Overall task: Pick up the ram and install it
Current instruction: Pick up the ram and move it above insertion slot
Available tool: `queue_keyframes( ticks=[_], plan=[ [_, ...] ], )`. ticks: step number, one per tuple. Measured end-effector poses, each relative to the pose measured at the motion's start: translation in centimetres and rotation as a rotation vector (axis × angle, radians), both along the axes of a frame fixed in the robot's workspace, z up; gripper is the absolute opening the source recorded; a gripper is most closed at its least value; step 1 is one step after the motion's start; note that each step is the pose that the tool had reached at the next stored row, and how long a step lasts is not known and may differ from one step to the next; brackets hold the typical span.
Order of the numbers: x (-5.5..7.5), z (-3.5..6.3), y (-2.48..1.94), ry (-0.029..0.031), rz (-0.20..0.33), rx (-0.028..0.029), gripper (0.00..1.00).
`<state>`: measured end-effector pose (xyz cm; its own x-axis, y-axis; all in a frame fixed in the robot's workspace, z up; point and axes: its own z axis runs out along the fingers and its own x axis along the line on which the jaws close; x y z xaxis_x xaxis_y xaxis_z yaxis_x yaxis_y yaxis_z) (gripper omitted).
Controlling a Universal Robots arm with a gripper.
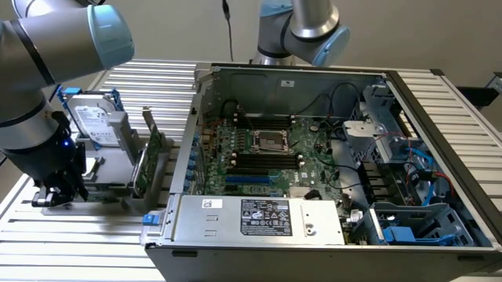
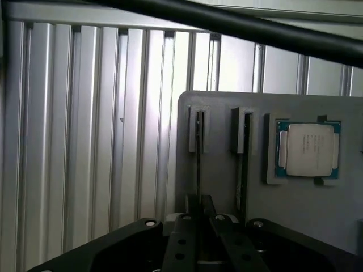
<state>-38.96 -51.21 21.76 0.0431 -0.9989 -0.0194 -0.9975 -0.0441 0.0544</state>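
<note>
In the wrist view the ram (image 2: 198,164) stands edge-on in a slot of a grey holder plate (image 2: 221,187), seen as a thin dark line. My gripper (image 2: 199,199) reaches down over its near end, and the two fingers have come together on its thin edge. A second thin green-edged stick (image 2: 242,170) stands in the neighbouring slot. In the exterior view my gripper (image 1: 56,197) sits low over the holder at the exterior view's left, outside the open computer case (image 1: 439,117). The motherboard's long black slots (image 1: 267,160) lie beside the processor socket (image 1: 269,140).
A processor chip (image 2: 309,149) rests in a pocket of the holder plate. A hard drive (image 1: 90,120) and a taller green expansion card (image 1: 149,158) stand upright between my arm and the case. A second arm (image 1: 310,29) stands behind the case. The table is ribbed aluminium (image 1: 79,247).
</note>
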Motion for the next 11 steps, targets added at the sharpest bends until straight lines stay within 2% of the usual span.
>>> queue_keyframes(
  ticks=[11],
  plan=[
    [0.3,5.0,0.0,0.0007,0.0,-0.0002,0.14]
  ],
)
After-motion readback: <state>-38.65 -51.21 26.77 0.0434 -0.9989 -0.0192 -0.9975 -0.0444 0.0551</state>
